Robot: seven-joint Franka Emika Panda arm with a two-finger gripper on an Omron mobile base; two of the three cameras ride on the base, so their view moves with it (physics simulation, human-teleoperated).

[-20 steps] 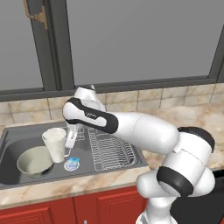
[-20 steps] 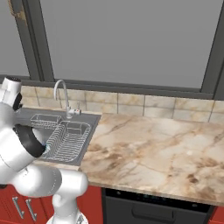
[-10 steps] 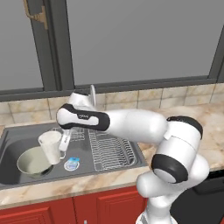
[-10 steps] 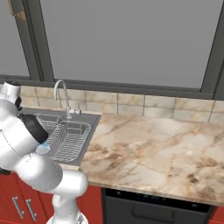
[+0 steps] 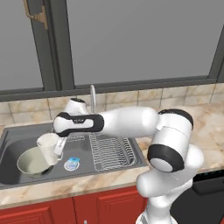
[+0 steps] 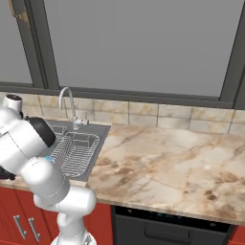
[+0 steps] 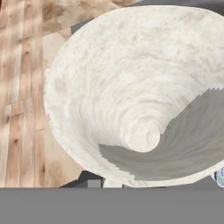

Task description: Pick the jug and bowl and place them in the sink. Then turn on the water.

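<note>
**A:** What has altered over the last second?

**B:** The arm has swung further toward the sink's [image 5: 13, 144] deep end, and the jug [image 5: 49, 146] has gone with it. A second ago the jug hung above the basin beside the bowl's [image 5: 30, 162] rim; now it overlaps that rim in the left base view and is tipped over, its mouth turned toward the claw [image 5: 58, 146].

**A:** And for the task?

**B:** The bowl already lies in the basin, just below and beyond the claw. The jug is over the sink, but I judge it not yet set down. No stream runs from the faucet [image 6: 67, 103], which stands behind the arm, so the water step is still to come.

**A:** State of the claw?

**B:** Drawn fully together, clamped on the jug at its handle side. In the hand view the jug's pale, swirled interior [image 7: 131, 87] lies directly ahead of the fingers, very close.

**A:** Anything else near it?

**B:** The small blue-white drain disc [image 5: 72, 163] lies on the basin floor just beneath the claw, and the wire rack [image 5: 109, 151] is to its other side.
</note>
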